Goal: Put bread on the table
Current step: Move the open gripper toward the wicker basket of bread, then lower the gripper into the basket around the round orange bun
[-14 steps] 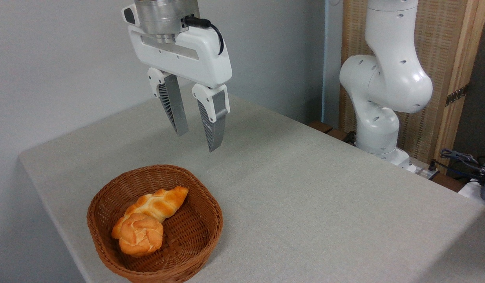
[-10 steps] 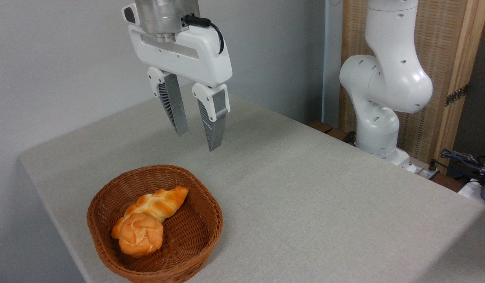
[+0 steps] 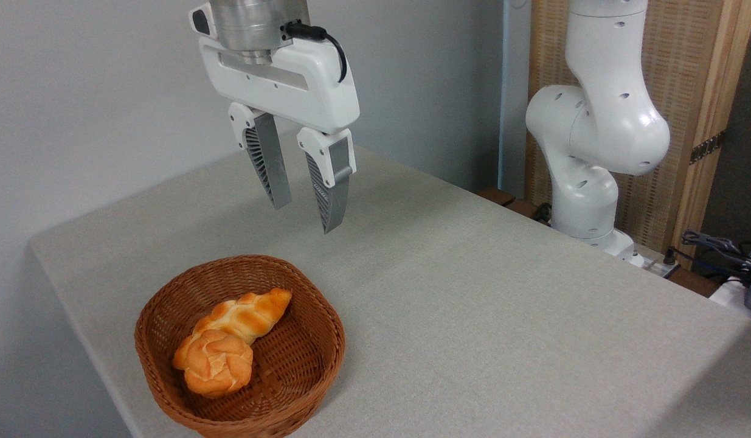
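Note:
The bread (image 3: 215, 362), a round golden-orange knotted bun, lies in a brown wicker basket (image 3: 308, 365) near the table's front left corner. It rests against a long braided loaf (image 3: 249, 314) in the same basket. My gripper (image 3: 304, 219) hangs open well above the table (image 3: 472, 316), up and to the right of the basket, with nothing between its grey fingers (image 3: 332, 201).
The arm's white base (image 3: 588, 182) stands at the table's far right edge. Cables and a grey device (image 3: 734, 261) lie past the right edge. A wooden panel (image 3: 691, 109) rises behind the arm, and a grey wall runs along the left.

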`<state>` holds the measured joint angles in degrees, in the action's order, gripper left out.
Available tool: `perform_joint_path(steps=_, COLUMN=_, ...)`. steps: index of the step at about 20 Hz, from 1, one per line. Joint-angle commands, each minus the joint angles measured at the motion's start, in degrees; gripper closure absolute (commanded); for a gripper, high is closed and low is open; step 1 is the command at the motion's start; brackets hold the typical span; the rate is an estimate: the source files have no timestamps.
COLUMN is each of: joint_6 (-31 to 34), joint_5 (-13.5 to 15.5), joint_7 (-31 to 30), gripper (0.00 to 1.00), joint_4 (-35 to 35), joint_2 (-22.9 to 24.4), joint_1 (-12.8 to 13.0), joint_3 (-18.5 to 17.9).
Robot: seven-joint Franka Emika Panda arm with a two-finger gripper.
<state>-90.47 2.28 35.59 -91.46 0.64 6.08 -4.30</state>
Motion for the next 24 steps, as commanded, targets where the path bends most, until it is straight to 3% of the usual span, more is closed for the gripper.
perform_joint_path(steps=1, joint_6=-1.2, joint_5=0.0, joint_7=1.0, gripper=0.0, joint_4=0.1, joint_2=0.0, joint_1=0.2, joint_3=0.2)
perform_joint_path(steps=5, joint_6=-4.0, joint_5=0.4, joint_7=0.7, gripper=0.0, joint_4=-0.5, joint_2=-0.8, joint_1=1.3, joint_3=0.3)
perform_joint_path(steps=10, joint_6=-16.6, joint_5=0.6, joint_7=0.8, gripper=0.0, joint_4=-6.7, joint_2=-0.7, joint_1=4.3, joint_3=0.3)
perform_joint_path(steps=14, joint_6=-23.3, joint_5=0.8, joint_7=0.9, gripper=0.0, joint_4=-12.1, joint_2=-0.5, joint_1=4.5, joint_3=0.3)
perform_joint_path(steps=18, joint_6=-37.9, joint_5=0.8, joint_7=0.9, gripper=0.0, joint_4=-18.1, joint_2=-1.0, joint_1=5.0, joint_3=0.2)
perform_joint_path(steps=20, joint_6=-40.8, joint_5=0.6, joint_7=0.9, gripper=0.0, joint_4=-19.5, joint_2=-1.2, joint_1=4.9, joint_3=-0.5)
perform_joint_path(steps=24, joint_6=-50.0, joint_5=0.1, joint_7=1.0, gripper=0.0, joint_4=-19.5, joint_2=-5.9, joint_1=4.5, joint_3=-2.5)
